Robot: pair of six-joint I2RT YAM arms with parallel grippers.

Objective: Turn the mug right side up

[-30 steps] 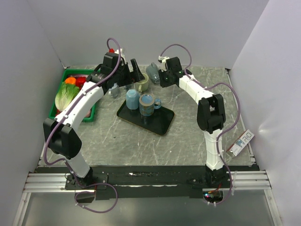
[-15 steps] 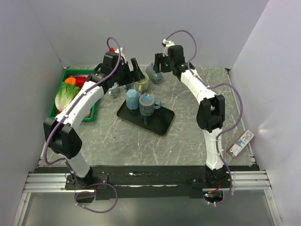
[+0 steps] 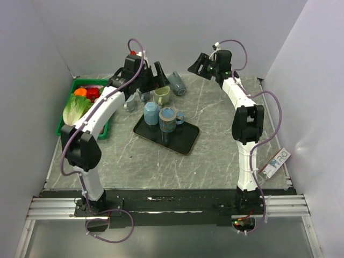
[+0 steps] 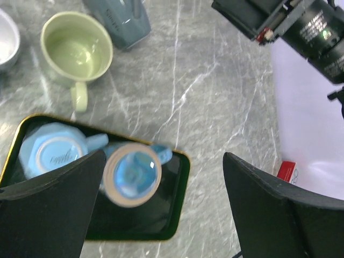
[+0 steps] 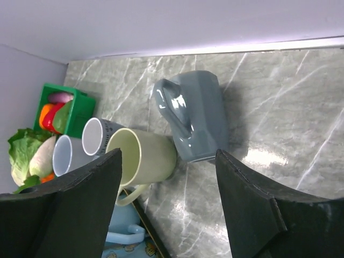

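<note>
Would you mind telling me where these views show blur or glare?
Left wrist view: the upright blue mug on the black tray is smeared by motion blur, the green mug fairly sharp. Right wrist view: bright glare on the handle of the grey mug and the marble table beside it; the right claw's fingers are dark silhouettes. Top external view: sharp, evenly lit, soft shadows only.
</note>
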